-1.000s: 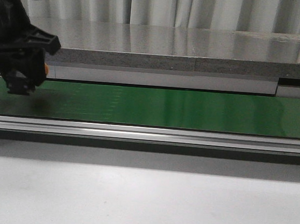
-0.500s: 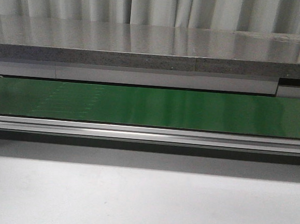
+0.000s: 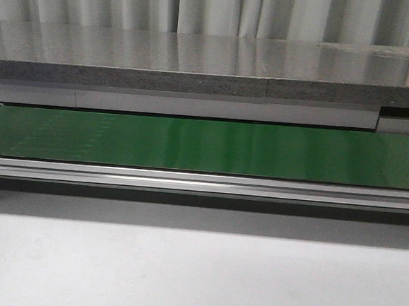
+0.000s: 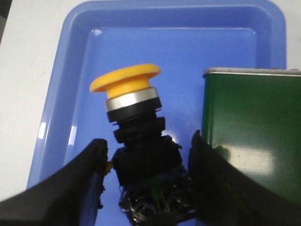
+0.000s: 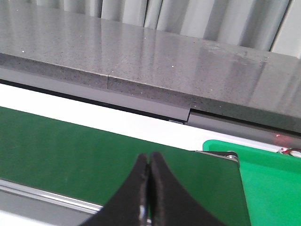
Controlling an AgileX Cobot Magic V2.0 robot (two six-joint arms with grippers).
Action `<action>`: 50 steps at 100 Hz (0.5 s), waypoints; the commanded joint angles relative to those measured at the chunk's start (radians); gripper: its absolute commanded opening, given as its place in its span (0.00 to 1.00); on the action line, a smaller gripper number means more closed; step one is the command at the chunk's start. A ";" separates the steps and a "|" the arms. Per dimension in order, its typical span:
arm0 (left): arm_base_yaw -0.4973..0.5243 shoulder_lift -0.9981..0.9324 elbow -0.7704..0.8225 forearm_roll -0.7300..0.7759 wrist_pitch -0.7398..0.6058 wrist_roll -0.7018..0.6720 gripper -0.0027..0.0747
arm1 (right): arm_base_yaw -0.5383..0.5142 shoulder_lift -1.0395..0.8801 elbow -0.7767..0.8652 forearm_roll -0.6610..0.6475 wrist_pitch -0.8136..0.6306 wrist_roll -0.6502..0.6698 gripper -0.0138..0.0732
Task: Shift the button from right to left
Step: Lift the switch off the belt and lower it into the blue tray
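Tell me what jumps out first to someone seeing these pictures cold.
The button, its bright orange-yellow cap on a black body, stands out in the left wrist view, sitting between the fingers of the left end effector above a blue tray. Next comes the long green conveyor belt running across the front view. In the right wrist view, the right end effector hangs closed and empty over that belt.

The setting was an industrial test bench: a green conveyor belt (image 3: pixel 205 145) ran in an aluminium rail (image 3: pixel 202 183) before a grey stone slab (image 3: pixel 197 60) and grey curtains (image 3: pixel 216 8).
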 commanded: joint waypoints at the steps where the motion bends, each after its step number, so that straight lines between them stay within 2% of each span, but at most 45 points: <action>1: 0.015 0.000 -0.030 0.010 -0.062 0.000 0.33 | 0.003 0.008 -0.026 0.015 -0.065 -0.008 0.08; 50: 0.024 0.158 -0.030 0.009 -0.087 0.030 0.33 | 0.003 0.008 -0.026 0.015 -0.065 -0.008 0.08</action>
